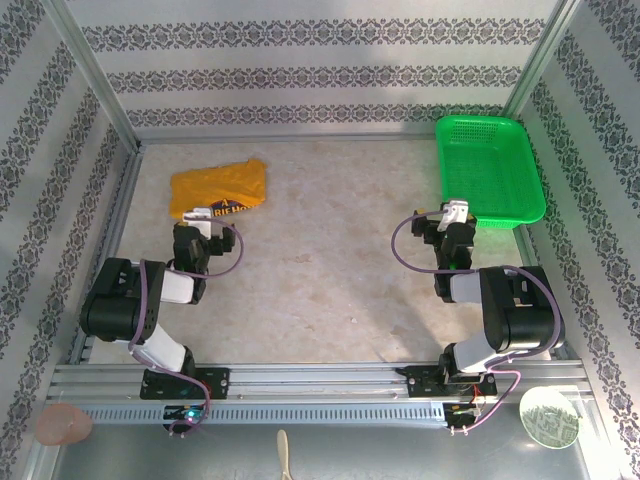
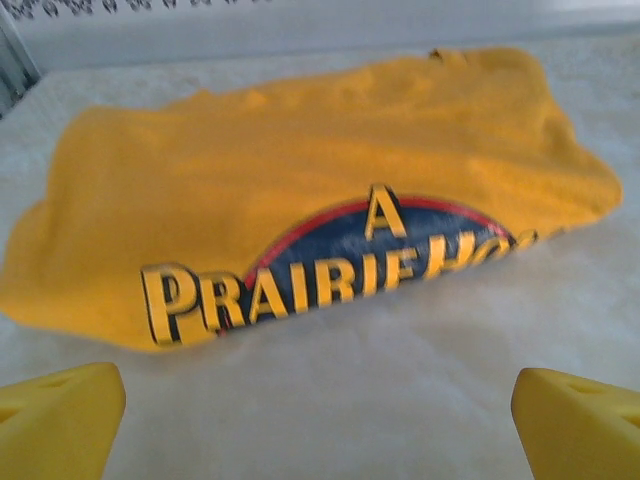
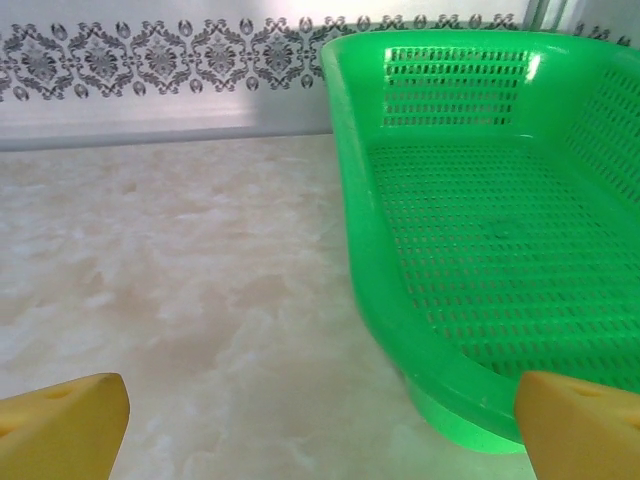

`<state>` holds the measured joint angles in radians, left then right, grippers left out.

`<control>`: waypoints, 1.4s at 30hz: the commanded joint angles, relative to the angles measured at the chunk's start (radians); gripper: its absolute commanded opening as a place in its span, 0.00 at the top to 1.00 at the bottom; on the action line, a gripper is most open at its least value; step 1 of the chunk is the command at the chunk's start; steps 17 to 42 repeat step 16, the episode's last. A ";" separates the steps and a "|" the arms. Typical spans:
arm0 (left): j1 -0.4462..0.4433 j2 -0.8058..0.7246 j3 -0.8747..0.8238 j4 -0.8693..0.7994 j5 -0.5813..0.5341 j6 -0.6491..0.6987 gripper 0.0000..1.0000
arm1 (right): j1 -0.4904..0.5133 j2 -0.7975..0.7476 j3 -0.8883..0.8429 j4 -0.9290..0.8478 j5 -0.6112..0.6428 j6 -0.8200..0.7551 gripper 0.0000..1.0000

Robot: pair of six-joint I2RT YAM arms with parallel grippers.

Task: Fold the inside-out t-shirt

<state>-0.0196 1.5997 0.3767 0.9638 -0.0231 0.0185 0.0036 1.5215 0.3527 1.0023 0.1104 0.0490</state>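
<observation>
The mustard-orange t-shirt point(image 1: 215, 188) lies bunched in a flat heap at the table's back left, with part of its dark navy lettered print point(image 2: 330, 270) showing along its near edge. My left gripper point(image 1: 208, 214) sits just in front of that edge, open, and nothing is between its yellow fingertips point(image 2: 60, 420). In the left wrist view the t-shirt point(image 2: 300, 170) spans most of the width, a short way ahead of the left gripper point(image 2: 320, 425). My right gripper point(image 1: 456, 212) hangs open and empty at the right, beside the basket's near-left corner.
A green plastic basket point(image 1: 490, 170) stands at the back right, and its near corner point(image 3: 450, 390) is close to the right gripper point(image 3: 320, 430). Patterned walls enclose the table on three sides. A metal rail point(image 1: 320, 380) runs along the near edge.
</observation>
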 commanded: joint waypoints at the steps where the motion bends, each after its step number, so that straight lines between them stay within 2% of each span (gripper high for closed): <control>1: 0.020 -0.003 0.017 -0.027 0.039 -0.018 0.01 | -0.001 0.008 0.009 -0.032 -0.043 0.013 0.02; 42: 0.029 -0.001 0.022 -0.032 0.048 -0.024 0.00 | 0.010 0.009 0.025 -0.062 -0.071 -0.015 0.02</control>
